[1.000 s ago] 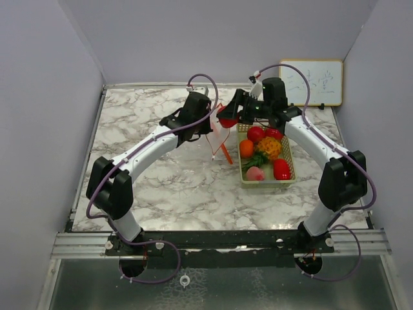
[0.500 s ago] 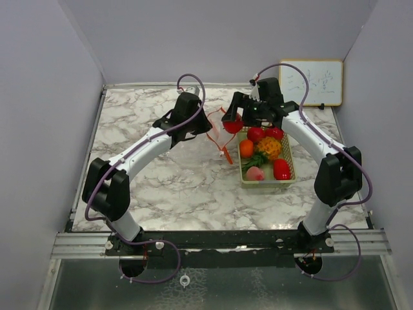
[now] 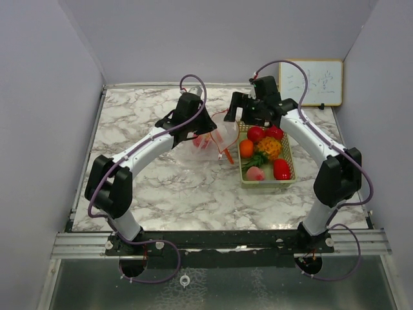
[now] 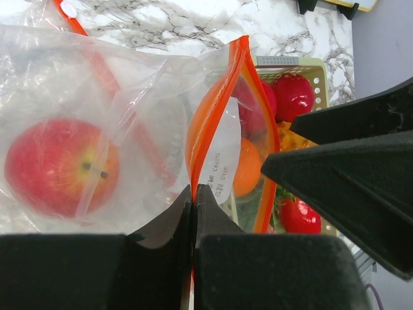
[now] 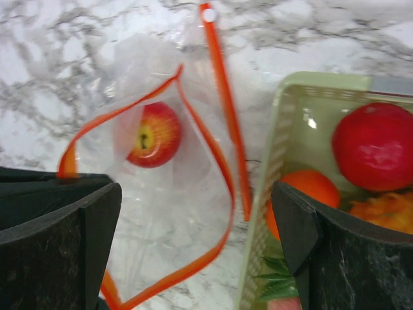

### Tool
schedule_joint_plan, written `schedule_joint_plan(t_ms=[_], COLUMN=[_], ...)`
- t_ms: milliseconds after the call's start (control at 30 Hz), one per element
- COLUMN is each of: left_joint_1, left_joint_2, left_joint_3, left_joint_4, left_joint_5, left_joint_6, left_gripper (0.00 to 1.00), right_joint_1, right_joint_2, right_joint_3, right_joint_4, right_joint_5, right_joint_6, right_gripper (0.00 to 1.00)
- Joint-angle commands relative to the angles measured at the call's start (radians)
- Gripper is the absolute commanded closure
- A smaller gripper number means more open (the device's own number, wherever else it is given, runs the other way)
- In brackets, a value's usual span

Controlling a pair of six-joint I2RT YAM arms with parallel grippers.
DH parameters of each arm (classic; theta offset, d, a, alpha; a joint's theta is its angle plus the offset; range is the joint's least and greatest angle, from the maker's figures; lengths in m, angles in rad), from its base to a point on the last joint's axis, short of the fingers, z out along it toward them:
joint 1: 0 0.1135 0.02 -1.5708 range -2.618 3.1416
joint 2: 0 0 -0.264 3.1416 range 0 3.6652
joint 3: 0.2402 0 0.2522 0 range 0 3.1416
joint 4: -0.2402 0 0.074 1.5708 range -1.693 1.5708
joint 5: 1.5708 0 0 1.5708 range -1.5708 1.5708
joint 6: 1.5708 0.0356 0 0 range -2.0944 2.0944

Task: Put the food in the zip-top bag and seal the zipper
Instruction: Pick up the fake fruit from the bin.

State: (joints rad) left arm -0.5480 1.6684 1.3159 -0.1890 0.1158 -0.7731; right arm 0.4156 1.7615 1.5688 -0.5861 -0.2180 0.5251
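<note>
Left wrist: basket (image 4: 292, 62) half behind bag (image 4: 132, 97)

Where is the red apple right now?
In the right wrist view, the red apple lies inside the open clear bag, left of the green basket; the left tool pinches the bag's orange rim.

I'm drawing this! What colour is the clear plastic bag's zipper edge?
Orange zipper edge, clearest in right wrist view.
</note>
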Motion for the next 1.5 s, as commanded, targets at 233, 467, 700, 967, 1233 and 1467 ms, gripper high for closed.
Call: schedule_joint_plan(t_ms=[233, 467, 700, 967, 1233, 1467], left_joint_1=[0.0, -0.001, -0.001, 0.0, -0.001, -0.001], left_joint_2=[-0.009, -0.018, -0.032, -0.032, -0.033, -0.024], left_joint_3=[0.009, 0.011, -0.015, -0.023, -0.029, -0.021], left_joint_4=[-0.021, -0.01, -0.01, -0.009, -0.012, -0.019], left_joint_5=[-0.004, 0.013, 0.025, 0.028, 0.024, 0.019], left_joint_6=[0.025, 0.069, 0.08, 0.071, 0.063, 0.062], left_gripper=[1.0, 1.0, 1.0, 1.0, 1.0, 1.0], right_joint_1=[-0.107, -0.108, -0.107, -0.107, -0.107, -0.107], right_joint_2=[-0.063, 0.104, 0.181, 0.164, 0.018, -0.177], right_joint_3=[-0.076, -0.034, -0.072, -0.16, -0.188, -0.204], right_joint_4=[-0.099, -0.057, -0.009, 0.075, 0.097, 0.12], right_joint_5=[0.301, 0.309, 0.371, 0.459, 0.466, 0.1], right_joint_6=[-0.115, -0.169, -0.197, -0.239, -0.281, -0.278], right_gripper=[0.0, 0.0, 0.02, 0.28, 0.54, 0.53])
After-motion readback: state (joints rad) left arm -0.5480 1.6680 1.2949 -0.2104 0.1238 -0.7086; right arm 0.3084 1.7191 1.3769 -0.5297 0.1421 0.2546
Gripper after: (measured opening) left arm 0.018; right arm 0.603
